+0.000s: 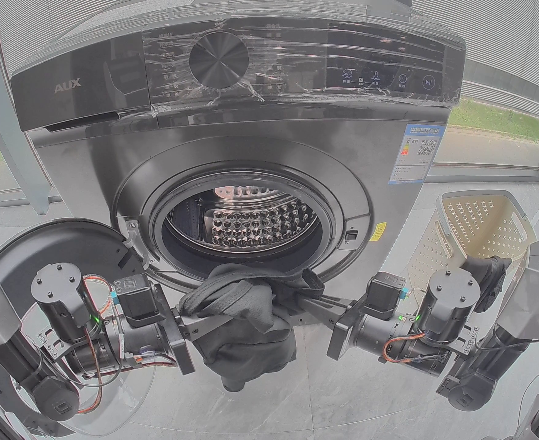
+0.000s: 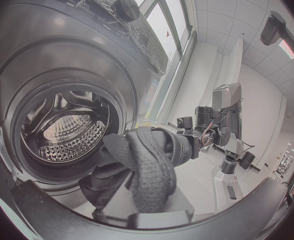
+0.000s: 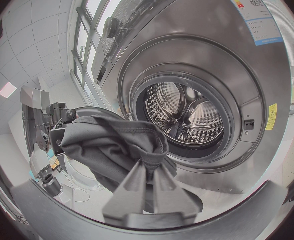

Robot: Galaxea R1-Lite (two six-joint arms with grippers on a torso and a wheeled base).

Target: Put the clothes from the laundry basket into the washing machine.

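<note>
A dark grey garment hangs between my two grippers, just below and in front of the washing machine's open drum. My left gripper is shut on its left side; in the left wrist view the cloth is bunched over the fingers. My right gripper is shut on its right side, with the fabric pinched between its fingertips. The beige laundry basket stands to the right of the machine, with another dark garment draped over its front rim.
The washing machine's round door is swung open to the left, behind my left arm. The grey tiled floor lies below the hanging garment. Windows stand behind the machine.
</note>
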